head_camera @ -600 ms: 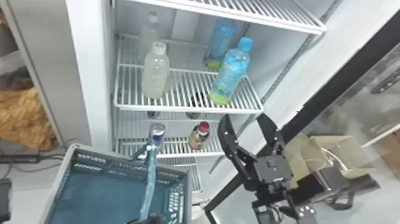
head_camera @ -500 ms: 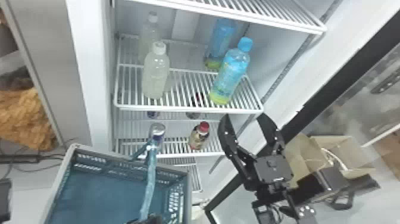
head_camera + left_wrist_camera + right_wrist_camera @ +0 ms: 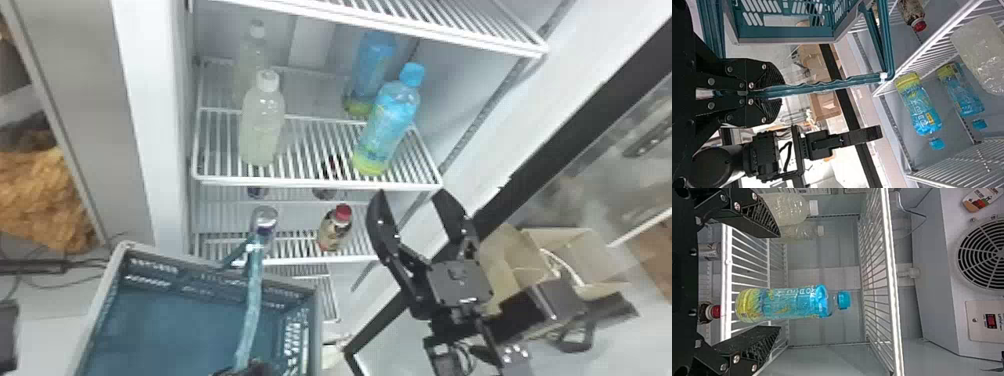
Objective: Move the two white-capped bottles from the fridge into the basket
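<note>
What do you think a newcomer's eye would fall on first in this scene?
Most likely the two blue bottles standing right of the pale ones on the fridge shelf. Then, perhaps, the open right gripper below the shelf's right corner in the head view, and the teal basket at lower left, its handle in the left gripper.

In the head view, the front white-capped bottle [image 3: 262, 127] is partly covering the rear white-capped bottle [image 3: 251, 62], and the front blue bottle [image 3: 387, 120] is overlapping the rear blue bottle [image 3: 375, 57]. The bottom edge is cutting off the basket [image 3: 165, 325] and most of the left end effector [image 3: 247, 370]. In the right wrist view, the right end effector [image 3: 411, 192] is hiding the front white-capped bottle's base.
</note>
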